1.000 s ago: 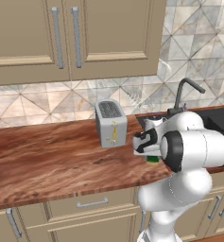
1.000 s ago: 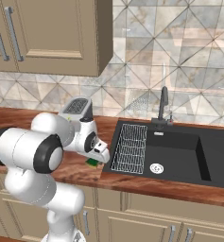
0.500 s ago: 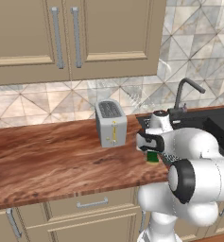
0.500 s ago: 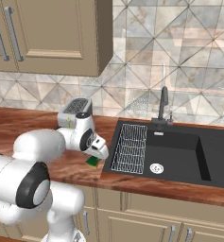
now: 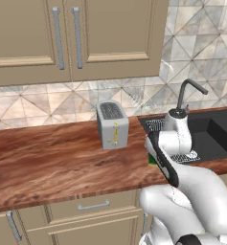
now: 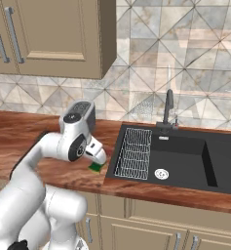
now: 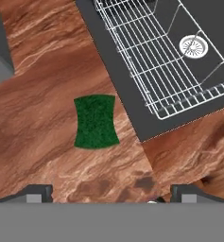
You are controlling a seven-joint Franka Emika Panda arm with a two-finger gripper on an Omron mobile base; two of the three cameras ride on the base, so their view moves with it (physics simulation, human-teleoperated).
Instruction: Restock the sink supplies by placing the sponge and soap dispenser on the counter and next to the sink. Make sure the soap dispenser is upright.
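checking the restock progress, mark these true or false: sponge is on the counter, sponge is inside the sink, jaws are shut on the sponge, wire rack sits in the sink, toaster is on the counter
1. The sponge lies flat on the counter. True.
2. The sponge is inside the sink. False: it lies beside the sink's rim, on the wood.
3. The jaws of the gripper are shut on the sponge. False: they stand open, apart from it.
4. The wire rack sits in the sink. True.
5. The toaster stands on the counter. True.
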